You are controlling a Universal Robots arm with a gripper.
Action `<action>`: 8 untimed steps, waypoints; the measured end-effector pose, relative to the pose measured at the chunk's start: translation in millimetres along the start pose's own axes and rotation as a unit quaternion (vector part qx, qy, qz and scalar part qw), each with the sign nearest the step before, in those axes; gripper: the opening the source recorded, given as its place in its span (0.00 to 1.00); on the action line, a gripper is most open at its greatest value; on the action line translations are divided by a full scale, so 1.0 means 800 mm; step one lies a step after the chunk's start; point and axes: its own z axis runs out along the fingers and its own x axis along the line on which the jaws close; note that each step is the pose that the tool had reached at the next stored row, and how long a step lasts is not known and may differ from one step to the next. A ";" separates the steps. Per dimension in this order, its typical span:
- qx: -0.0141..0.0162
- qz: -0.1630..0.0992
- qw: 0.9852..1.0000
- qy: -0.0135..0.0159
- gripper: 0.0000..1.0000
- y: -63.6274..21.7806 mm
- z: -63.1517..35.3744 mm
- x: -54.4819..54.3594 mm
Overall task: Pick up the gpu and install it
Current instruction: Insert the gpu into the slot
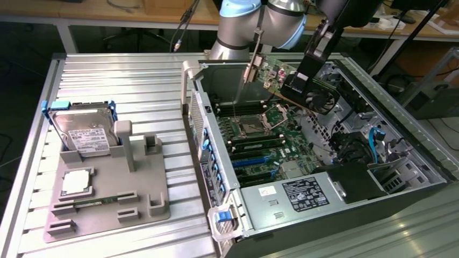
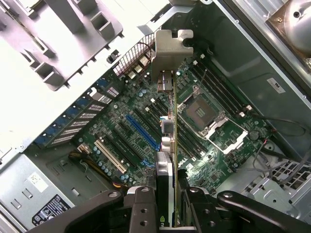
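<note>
The gpu (image 1: pixel 287 80), a green card with a black cooler block and a silver end bracket, hangs in the air above the open computer case (image 1: pixel 401 134), over the far part of the motherboard (image 1: pixel 265 145). My gripper (image 1: pixel 315 64) is shut on its cooler end. In the wrist view the gpu (image 2: pixel 170 131) shows edge-on, its silver bracket pointing away from the gripper (image 2: pixel 167 204) and the blue slot (image 2: pixel 143 131) on the motherboard (image 2: pixel 121 136) below it. The card touches nothing on the board.
A grey fixture (image 1: pixel 107 188) on the slatted table at the exterior view's left holds a silver hard drive in a blue frame (image 1: pixel 83 129), a processor (image 1: pixel 75 183) and a memory stick (image 1: pixel 93 203). A silver-grey power supply (image 1: pixel 308 196) sits at the case's near end.
</note>
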 end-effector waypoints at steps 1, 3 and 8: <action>0.000 0.000 1.000 0.000 0.27 0.000 0.000 0.000; 0.000 -0.001 1.000 0.000 0.27 0.000 0.000 0.000; 0.000 -0.007 1.000 0.000 0.27 0.000 0.000 0.000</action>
